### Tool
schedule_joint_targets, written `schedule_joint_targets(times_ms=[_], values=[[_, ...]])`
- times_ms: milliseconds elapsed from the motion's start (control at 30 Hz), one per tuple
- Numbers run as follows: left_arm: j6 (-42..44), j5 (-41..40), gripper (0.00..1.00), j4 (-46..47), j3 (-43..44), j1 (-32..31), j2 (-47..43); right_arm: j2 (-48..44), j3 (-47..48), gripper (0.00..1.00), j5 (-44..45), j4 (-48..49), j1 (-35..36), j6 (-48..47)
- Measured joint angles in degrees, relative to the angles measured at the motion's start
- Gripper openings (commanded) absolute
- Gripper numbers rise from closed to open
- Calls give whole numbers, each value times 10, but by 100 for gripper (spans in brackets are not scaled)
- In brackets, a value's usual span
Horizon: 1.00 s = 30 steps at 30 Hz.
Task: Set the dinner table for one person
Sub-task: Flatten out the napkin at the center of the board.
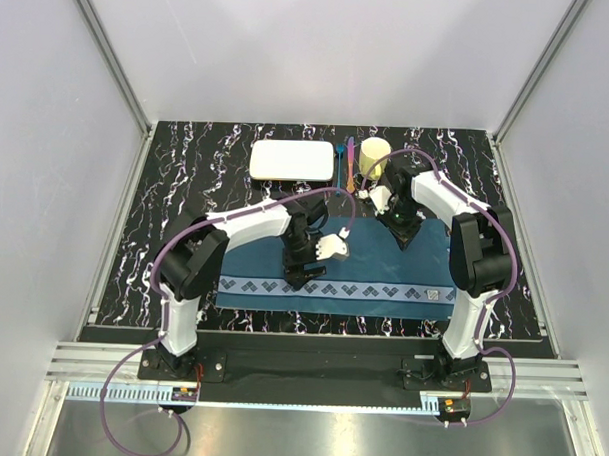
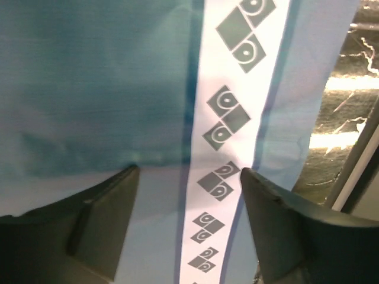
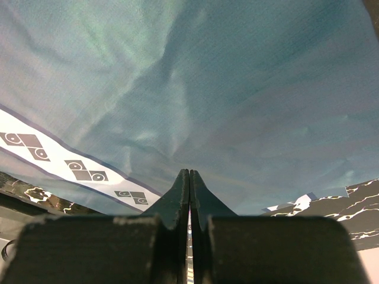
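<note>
The dinner table [image 1: 176,184] is black with white veins. A teal placemat [image 1: 383,266] with a white patterned band lies near its front edge. My left gripper [image 1: 305,276] hovers open and empty just above the placemat's band [image 2: 228,118], its jaws wide apart [image 2: 189,171]. My right gripper [image 1: 402,239] is at the placemat's far edge, right of centre. Its jaws [image 3: 189,173] are pressed together over the cloth [image 3: 237,89]. A white rectangular plate [image 1: 292,160], a yellow cup [image 1: 375,155] and coloured utensils [image 1: 349,158] stand at the back.
Grey walls and metal rails enclose the table on three sides. The utensils lie between the plate and the cup. Bare tabletop shows left of the placemat and to its right [image 2: 349,118], also in the right wrist view [image 3: 361,207].
</note>
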Motion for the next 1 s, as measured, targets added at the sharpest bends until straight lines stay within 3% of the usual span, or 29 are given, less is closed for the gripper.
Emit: schedule_joint_targets(times_ms=[433,567,767,867,900,1000], values=[[-1,-1,88,8,-15,-6,-15,0,2,0,-6,0,0,0],[-2,-39,99,17,-15,-1,-22,0,2,0,-7,0,0,0],[-35,-109,98,15,1,15,-75,0,3,0,-9,0,0,0],[-99,-154,22,13,45,16,-92,0,7,0,-10,0,0,1],[-131,-175,5,12,66,17,-92,0,9,0,-11,-1,0,2],[-234,-214,0,-25,162,25,-58,2,18,0,-16,-2,0,7]])
